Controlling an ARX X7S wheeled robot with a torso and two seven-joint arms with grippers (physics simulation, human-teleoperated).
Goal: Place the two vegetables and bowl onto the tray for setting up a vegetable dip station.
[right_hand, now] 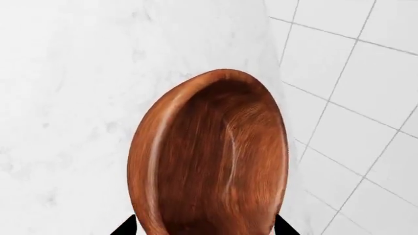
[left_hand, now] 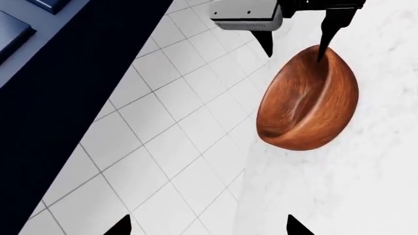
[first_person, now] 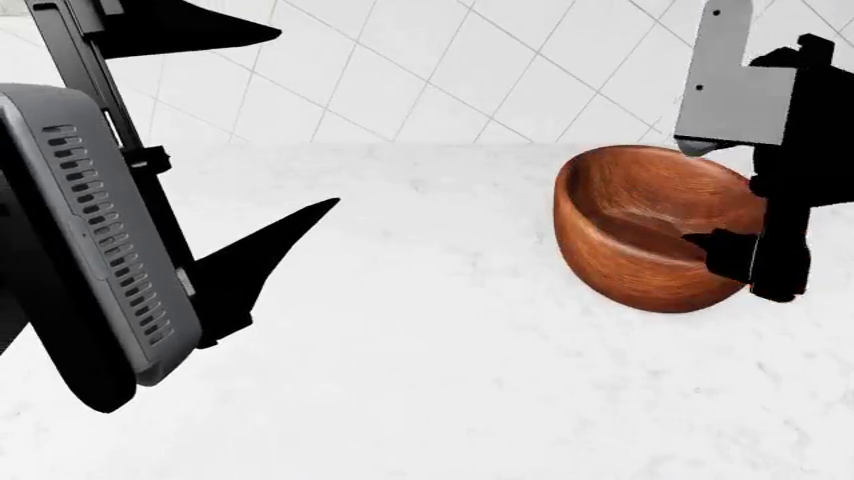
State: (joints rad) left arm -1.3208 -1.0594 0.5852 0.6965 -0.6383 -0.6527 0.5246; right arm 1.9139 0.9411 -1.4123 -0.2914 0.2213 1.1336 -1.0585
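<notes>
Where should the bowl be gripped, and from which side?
Grip the bowl at its thin rim, one finger inside and one outside the wall, coming from above on its right side, where the right gripper is. The body looks too wide and rounded to span, and the rim is exposed.

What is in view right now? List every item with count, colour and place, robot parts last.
bowl: one, reddish-brown wood, tilted on the white counter near the tiled wall, at the right of the head view; nothing shows inside it.
counter: one, white marble, under the bowl and both arms.
tiled wall: one, white tiles with grey joints, behind the counter.
dark blue panel: one, seen only in the left wrist view, beyond the tiles; I cannot tell what it is.
cucumber, carrot, tray: none in view.
right gripper: one, black fingers on a grey body, open, above the bowl's right end.
left gripper: one, black fingers on a grey body, open, above bare counter, holding nothing.
</notes>
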